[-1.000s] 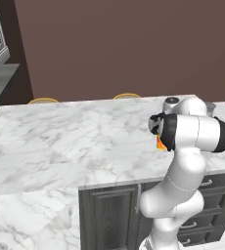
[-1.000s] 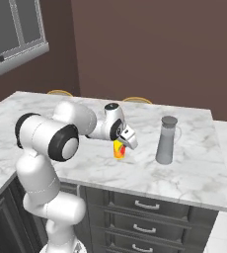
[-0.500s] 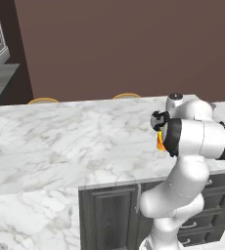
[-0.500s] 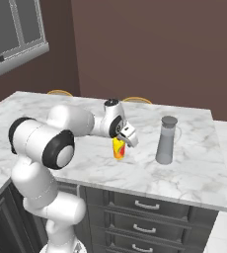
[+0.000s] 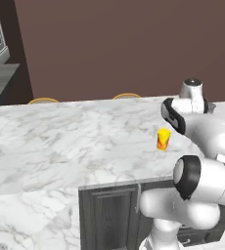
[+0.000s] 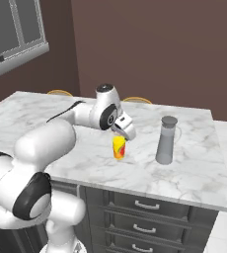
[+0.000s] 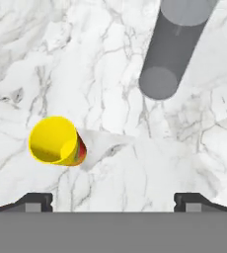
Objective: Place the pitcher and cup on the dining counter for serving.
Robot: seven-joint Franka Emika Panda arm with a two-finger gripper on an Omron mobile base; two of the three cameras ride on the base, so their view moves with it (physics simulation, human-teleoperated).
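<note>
Hand view: hand (image 7: 113, 200) spread wide, empty, above table (image 7: 110, 163). Cup (image 7: 55, 141) upright just below, off to one fingertip's side; pitcher (image 7: 172, 47) upright farther ahead. Cup appears placed; pitcher seemingly next.

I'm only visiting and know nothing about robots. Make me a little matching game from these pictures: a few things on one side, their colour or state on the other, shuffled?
Things:
1. cup
2. pitcher
3. dining counter
4. gripper

Descriptions:
A. white marble with grey veins
B. tall, slim, grey
C. open, holding nothing
D. small, yellow, orange-red mark

Pairs: 1-D, 2-B, 3-A, 4-C
</note>
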